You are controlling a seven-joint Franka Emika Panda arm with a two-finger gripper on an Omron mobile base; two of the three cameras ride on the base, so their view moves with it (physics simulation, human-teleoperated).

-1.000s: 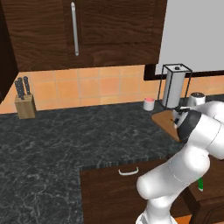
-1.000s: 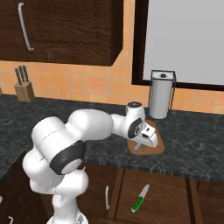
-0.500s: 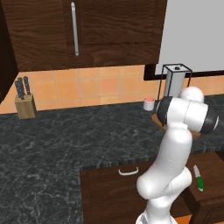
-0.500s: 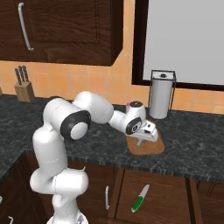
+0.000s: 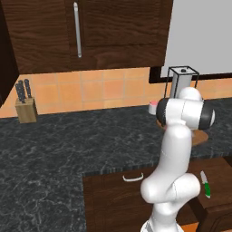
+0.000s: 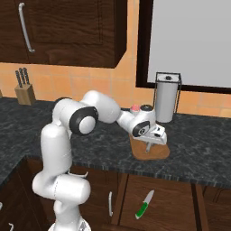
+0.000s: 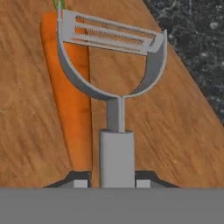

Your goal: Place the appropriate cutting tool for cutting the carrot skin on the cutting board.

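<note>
Dark stone worktop (image 6: 203, 149) carries the wooden cutting board (image 6: 155, 155), where the carrot (image 7: 72, 100) lies. The grey peeler (image 7: 114, 111) is just above the board beside the carrot, jaws (image 7: 111, 181) open around its handle, so only backing away seems left. Since half a second ago the arm has drawn upright, hand still over the board.

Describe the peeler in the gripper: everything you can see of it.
The peeler is a plain grey Y-shaped tool that looks like metal: a squarish handle, a thin stem and a U-shaped fork carrying a slotted blade across its top, slightly slanted. Its handle sits between the gripper fingers, head pointing away from the hand. It is over the board, its left fork arm overlapping the carrot in the hand view. Whether it touches either cannot be told.
</note>
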